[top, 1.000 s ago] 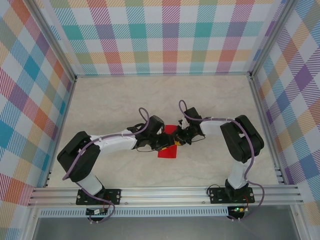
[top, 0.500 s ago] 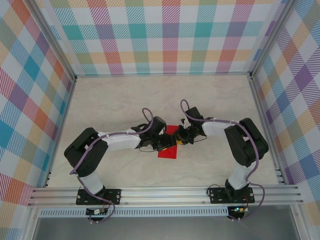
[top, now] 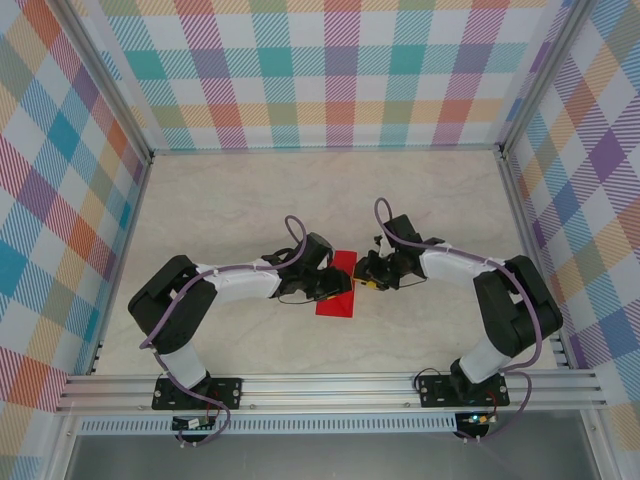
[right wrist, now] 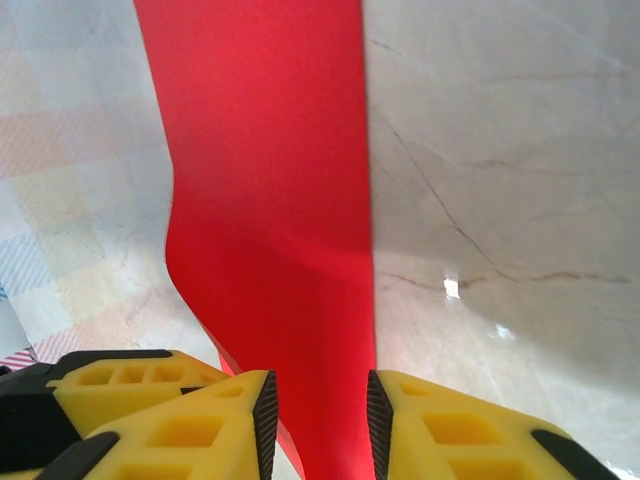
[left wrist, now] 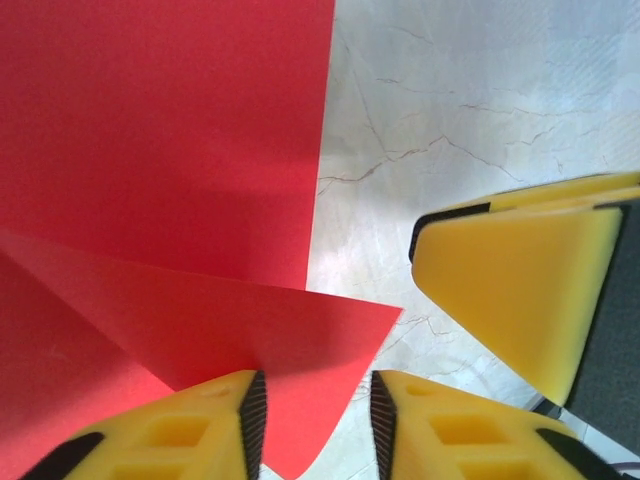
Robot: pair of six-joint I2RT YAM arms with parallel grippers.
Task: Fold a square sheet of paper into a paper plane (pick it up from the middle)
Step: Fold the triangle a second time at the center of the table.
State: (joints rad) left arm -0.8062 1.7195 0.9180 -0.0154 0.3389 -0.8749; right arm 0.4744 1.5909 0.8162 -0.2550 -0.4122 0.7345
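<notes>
- square sheet of paper (top: 335,304) (left wrist: 170,130) (right wrist: 270,200) lying flat on table (top: 250,200), approx. ctr, btw the two arms
- left gripper (top: 333,288) (left wrist: 312,420) hanging over sheet's left-middle part, a raised flap sitting in the gap btw its fingers
- right gripper (top: 364,279) (right wrist: 320,410) hanging at sheet's right edge, facing left gripper, near but apart
</notes>
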